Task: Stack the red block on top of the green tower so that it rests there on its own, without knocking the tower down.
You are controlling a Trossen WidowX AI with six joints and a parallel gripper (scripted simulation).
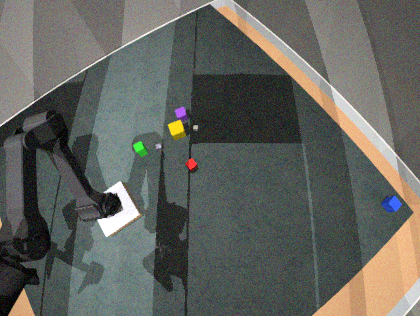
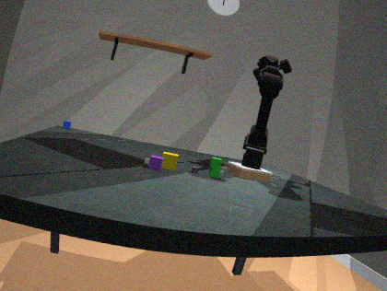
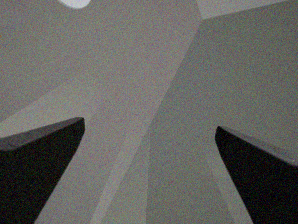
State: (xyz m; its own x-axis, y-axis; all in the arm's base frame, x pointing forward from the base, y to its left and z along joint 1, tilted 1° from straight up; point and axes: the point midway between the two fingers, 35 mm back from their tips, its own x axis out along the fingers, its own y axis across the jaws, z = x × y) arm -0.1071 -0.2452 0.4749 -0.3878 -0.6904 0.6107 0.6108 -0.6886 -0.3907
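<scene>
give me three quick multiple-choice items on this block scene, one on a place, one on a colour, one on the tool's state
1. Where is the blue block?
A. beside the green tower
B. far off near the table's edge
C. on the arm's base plate

2. What colour is the block touching the purple block?
A. yellow
B. red
C. white

3. How is the tool?
A. shut on the red block
B. shut on nothing
C. open and empty

Answers: 1 B, it sits alone by the rim. 2 A, the yellow block adjoins it. 3 C, wrist view shows spread fingers; the red block lies on the table.
</scene>
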